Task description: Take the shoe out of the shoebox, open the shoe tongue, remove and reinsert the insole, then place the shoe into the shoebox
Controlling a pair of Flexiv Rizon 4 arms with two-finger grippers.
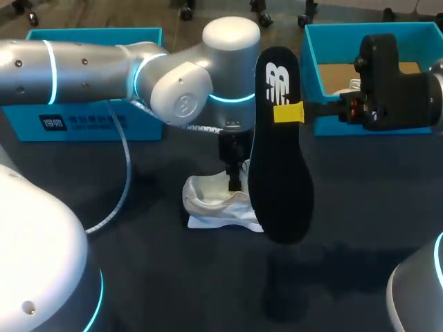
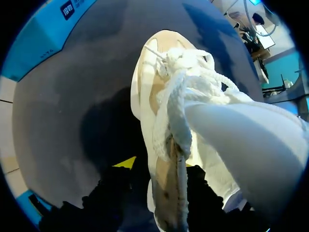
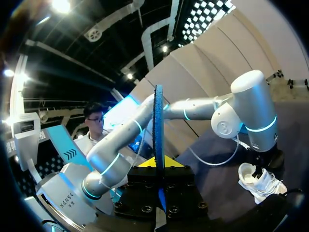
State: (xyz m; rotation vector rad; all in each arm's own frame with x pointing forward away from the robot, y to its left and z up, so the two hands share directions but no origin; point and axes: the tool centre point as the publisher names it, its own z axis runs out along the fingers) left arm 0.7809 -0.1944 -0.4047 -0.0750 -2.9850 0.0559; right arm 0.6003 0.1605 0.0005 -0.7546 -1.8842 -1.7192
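Two grippers, each closed on something. Nearest its camera, the right gripper (image 3: 158, 163) pinches the black insole (image 3: 158, 116) between its yellow tips. The insole stands on edge, rising straight up out of the fingers, and from the head view it hangs upright above the dark table (image 1: 138, 277), clear of it.

The left gripper (image 2: 160, 168) is down on the white shoe (image 2: 193, 96). Its dark fingers (image 2: 113, 193) flank the shoe's rear part, one on each side and both against it, so they grip it, with the laces and toe stretching ahead of them. The shoe rests on the table, beyond and below the right gripper's fingers — apart from the insole.

Farther off, well beyond both pairs of fingers, a blue shoebox (image 1: 311, 69) stands open behind the right arm (image 1: 394, 83) — and a second blue box piece (image 1: 90, 121) lies behind the left arm (image 1: 83, 69).
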